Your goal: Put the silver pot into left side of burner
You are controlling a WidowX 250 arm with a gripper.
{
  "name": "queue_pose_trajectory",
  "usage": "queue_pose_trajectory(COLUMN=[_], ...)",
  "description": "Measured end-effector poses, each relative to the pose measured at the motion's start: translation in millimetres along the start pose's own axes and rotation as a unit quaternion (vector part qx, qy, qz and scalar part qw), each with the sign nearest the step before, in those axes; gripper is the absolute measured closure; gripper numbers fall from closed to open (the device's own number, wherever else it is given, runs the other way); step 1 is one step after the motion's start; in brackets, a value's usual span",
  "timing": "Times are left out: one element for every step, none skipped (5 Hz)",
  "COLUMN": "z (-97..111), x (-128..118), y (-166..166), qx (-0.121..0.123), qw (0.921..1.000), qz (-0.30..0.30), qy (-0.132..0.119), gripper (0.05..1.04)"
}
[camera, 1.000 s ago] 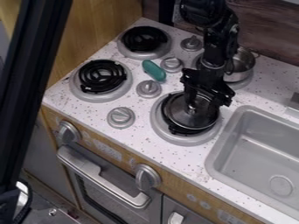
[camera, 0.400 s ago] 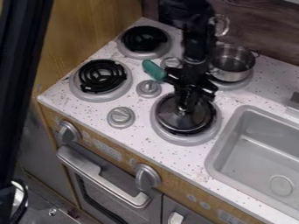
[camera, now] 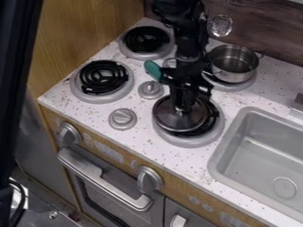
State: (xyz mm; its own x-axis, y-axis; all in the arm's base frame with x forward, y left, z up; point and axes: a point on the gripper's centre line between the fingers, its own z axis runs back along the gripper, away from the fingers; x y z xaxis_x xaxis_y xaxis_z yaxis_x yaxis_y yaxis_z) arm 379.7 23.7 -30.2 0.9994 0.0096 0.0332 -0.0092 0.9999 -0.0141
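Silver pot, one: upright on the burner behind the claw, toward the view's right. Dark round lid, one: directly beneath the claw, which is clamped on its top, over the front burner. Teal object: near, up and left of the claw. Sink: farther right.

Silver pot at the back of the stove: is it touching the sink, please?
Apart. The camera view shows a strip of speckled counter between the silver pot and the sink.
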Motion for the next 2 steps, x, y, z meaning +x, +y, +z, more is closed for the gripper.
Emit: queue_pose_trajectory(z=[24,43], x=[7,16], y=[16,55], qx=[-0.003,0.008], qw=[0.9996,0.9978], qz=[0.015,0.045], qy=[-0.025,-0.047], gripper=[0.826,0.826])
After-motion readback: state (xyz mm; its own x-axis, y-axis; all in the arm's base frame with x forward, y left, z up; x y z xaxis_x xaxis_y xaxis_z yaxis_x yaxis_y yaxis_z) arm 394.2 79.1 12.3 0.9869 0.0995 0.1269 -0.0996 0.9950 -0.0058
